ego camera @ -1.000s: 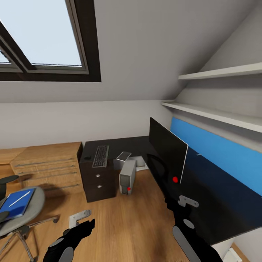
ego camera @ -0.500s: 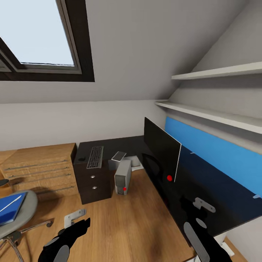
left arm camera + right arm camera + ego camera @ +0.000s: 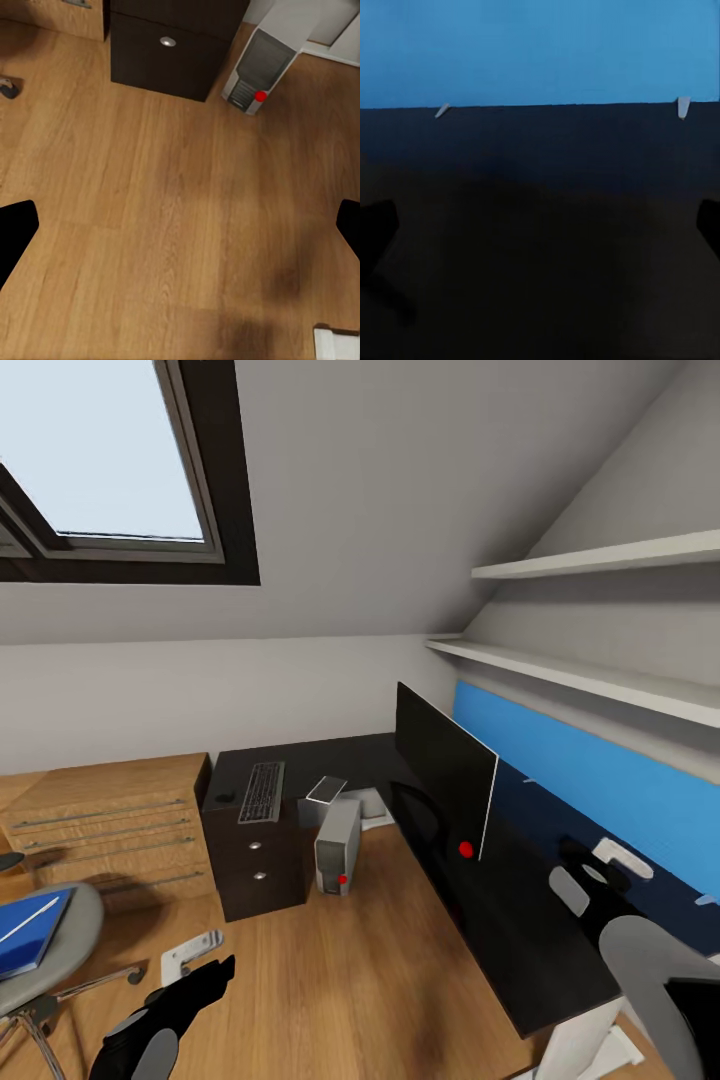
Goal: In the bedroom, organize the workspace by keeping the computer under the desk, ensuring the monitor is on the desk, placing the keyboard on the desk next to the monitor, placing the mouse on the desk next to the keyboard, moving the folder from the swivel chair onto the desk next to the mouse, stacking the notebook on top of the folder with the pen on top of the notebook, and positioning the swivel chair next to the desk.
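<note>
- The folder (image 3: 28, 933) lies flat on the swivel chair (image 3: 60, 950) seat at the head view's left edge, with the pen (image 3: 30, 920) resting on top — it looks thin, light and a little flexible, so I judge an edge pinch best, kept level or the pen will roll off.
- The left gripper (image 3: 190, 957) hangs over bare floor, near the chair but apart from it; its fingers stand wide and hold nothing.
- The right gripper (image 3: 610, 860) hovers above the desk (image 3: 520, 940), beside the monitor (image 3: 445, 770), equally spread and empty — well apart from the folder.
- The keyboard (image 3: 262, 791) and mouse (image 3: 225, 796) sit on the desk's far wing; the computer (image 3: 337, 847) stands on the floor beside the drawers.
</note>
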Tool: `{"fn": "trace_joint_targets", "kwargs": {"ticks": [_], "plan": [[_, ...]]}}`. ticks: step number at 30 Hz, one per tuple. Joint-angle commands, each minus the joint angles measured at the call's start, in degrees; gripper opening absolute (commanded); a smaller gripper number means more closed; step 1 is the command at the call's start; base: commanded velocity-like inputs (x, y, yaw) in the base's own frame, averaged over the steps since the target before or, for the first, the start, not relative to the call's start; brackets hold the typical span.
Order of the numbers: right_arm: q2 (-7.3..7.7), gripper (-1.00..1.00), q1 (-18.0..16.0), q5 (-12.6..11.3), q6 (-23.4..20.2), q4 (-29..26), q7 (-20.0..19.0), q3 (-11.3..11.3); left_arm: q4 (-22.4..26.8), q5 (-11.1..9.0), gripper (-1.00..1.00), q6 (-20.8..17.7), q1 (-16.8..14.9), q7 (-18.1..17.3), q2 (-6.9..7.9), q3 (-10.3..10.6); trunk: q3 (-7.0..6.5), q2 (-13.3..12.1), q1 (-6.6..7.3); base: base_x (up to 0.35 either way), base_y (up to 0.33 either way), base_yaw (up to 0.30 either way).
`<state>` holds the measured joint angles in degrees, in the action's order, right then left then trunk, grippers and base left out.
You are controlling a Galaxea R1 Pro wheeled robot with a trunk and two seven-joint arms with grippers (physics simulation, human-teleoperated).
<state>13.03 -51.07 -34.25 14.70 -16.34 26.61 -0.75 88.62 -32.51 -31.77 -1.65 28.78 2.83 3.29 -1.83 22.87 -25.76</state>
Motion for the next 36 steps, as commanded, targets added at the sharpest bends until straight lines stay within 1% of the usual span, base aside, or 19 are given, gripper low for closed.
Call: {"fn": "trace_joint_targets", "kwargs": {"ticks": [1, 2, 4, 7, 16, 17, 19, 20, 24, 36], "plan": [[-0.04, 1.00, -0.28, -0.50, 1.18, 0.65, -0.99, 0.30, 0.06, -0.58, 1.00, -0.05, -0.02, 0.60, 0.06, 0.11, 0.03, 0.05, -0.02, 0.000, 0.000, 0.000], [-0.23, 1.00, -0.65, -0.53, 2.47, 1.88, -2.49, 0.84, 0.06, -0.56, 1.00, -0.05, -0.02, 0.61, 0.04, 0.09, 0.03, 0.05, -0.02, 0.000, 0.000, 0.000], [-0.77, 1.00, -0.97, -0.52, 3.62, 3.32, -3.83, 1.34, 0.03, -0.55, 1.00, -0.05, -0.02, 0.63, 0.01, 0.09, 0.03, 0.05, -0.02, 0.000, 0.000, 0.000], [-1.50, 1.00, -1.20, -0.39, 4.44, 4.45, -4.97, 1.71, 0.00, -0.54, 1.00, -0.05, -0.02, 0.65, -0.01, 0.16, 0.03, 0.05, -0.02, 0.000, 0.000, 0.000], [-1.68, 1.00, -1.30, -0.49, 4.76, 4.99, -5.64, 1.95, -0.10, -0.54, 1.00, -0.12, -0.02, 0.61, -0.02, 0.30, 0.03, 0.05, -0.02, 0.000, 0.000, 0.000], [-1.64, 1.00, -1.24, -0.31, 4.70, 5.06, -8.69, 1.91, -0.11, -0.54, 1.00, -0.13, -0.02, 0.58, -0.04, 0.34, 0.03, 0.05, -0.02, 0.029, 0.000, 0.000], [-1.65, 1.00, -1.23, -0.30, 4.64, 5.07, -9.76, 1.92, -0.11, -0.54, 1.00, -0.13, -0.02, 0.58, -0.06, 0.41, 0.03, 0.05, -0.02, 0.094, 0.000, 0.000], [-1.71, 1.00, -1.19, -0.26, 4.65, 5.31, -10.69, 1.91, -0.13, -0.56, 1.00, -0.13, -0.02, 0.57, -0.09, 0.50, 0.03, 0.05, -0.02, 0.217, 0.000, 0.000], [-1.83, 1.00, -1.08, -0.18, 4.72, 6.05, -11.46, 1.83, -0.18, -0.61, 1.00, -0.13, -0.02, 0.55, -0.10, 0.56, 0.03, 0.05, -0.02, 0.271, -0.004, 0.000], [-1.76, 1.00, -1.05, -0.02, 4.47, 6.25, -11.74, 1.81, -0.28, -0.71, 1.00, -0.15, -0.02, 0.57, -0.19, 0.66, 0.03, 0.05, -0.02, 0.314, -0.070, 0.000]]}}
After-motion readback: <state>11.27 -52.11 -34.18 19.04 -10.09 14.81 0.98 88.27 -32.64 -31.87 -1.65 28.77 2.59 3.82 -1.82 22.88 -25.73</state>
